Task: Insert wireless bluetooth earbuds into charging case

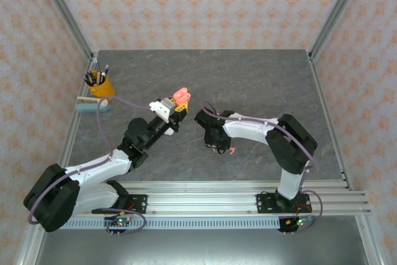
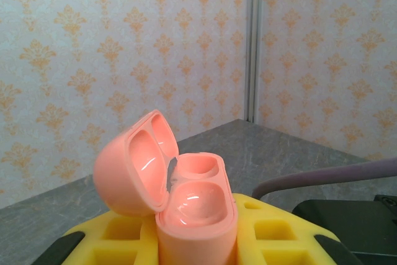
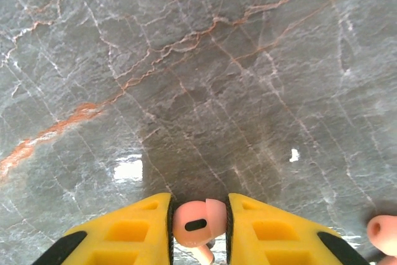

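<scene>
My left gripper (image 1: 176, 107) is raised above the table and shut on a coral-pink charging case (image 1: 181, 96). The left wrist view shows that charging case (image 2: 198, 197) upright between the yellow fingers (image 2: 124, 240), its lid hinged open to the left and both wells bare. My right gripper (image 1: 214, 143) is low over the table's middle. Its yellow pads (image 3: 130, 231) press on both sides of a coral-pink earbud (image 3: 197, 224), stem pointing down. Another coral-pink earbud (image 3: 381, 231) lies on the table just right of that gripper, also visible from above as a small pink earbud (image 1: 232, 149).
A yellow pen cup (image 1: 100, 84) and a pale blue block (image 1: 93, 105) stand at the far left edge of the grey marble table (image 1: 260, 79). Metal frame posts (image 1: 329, 17) rise at the back corners. An aluminium rail (image 1: 236, 193) runs along the near edge.
</scene>
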